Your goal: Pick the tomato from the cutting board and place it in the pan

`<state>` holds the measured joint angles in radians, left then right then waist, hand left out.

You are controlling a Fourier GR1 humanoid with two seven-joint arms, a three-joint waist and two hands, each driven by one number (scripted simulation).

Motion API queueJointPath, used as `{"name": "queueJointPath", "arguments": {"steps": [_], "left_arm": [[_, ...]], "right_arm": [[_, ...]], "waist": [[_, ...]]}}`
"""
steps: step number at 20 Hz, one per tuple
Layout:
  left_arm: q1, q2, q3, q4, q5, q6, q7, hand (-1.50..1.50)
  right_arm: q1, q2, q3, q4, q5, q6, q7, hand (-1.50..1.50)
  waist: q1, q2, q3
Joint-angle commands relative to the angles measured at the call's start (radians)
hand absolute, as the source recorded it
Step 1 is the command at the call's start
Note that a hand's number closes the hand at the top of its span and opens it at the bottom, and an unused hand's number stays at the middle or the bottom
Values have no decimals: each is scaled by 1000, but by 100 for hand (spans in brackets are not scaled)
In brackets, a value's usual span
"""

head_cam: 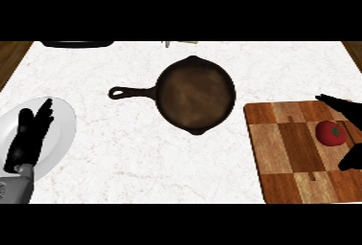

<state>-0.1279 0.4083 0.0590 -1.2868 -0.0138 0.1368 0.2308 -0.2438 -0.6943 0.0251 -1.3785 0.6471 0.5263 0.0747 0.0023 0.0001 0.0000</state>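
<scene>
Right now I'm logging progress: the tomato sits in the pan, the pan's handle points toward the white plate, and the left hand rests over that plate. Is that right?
Not quite. The head view shows the tomato on the cutting board, between the right hand's fingers, not in the pan, which holds nothing. The rest stands: the pan's handle points toward the white plate, and the left hand rests over it.

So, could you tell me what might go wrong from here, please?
The tomato is round and sits between the open right hand's thumb and fingers, near the cutting board's right edge; it could roll away. Carrying it left, it might catch the cast-iron pan's rim.
</scene>
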Motion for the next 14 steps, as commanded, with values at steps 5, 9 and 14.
{"name": "queueJointPath", "arguments": {"steps": [5, 9, 14], "left_arm": [[-12, -36, 39, -6, -43, -19, 16, 0], [18, -26, 45, -89, -51, -41, 64, 0], [14, -31, 89, -22, -41, -79, 9, 0]], "right_arm": [[-45, 66, -16, 98, 113, 11, -38, -150], [-19, 48, -38, 179, 161, -40, -112, -150], [-54, 103, -1, 230, 236, -74, -128, 150]], "waist": [[1, 0, 0], [2, 0, 0], [3, 0, 0]]}}
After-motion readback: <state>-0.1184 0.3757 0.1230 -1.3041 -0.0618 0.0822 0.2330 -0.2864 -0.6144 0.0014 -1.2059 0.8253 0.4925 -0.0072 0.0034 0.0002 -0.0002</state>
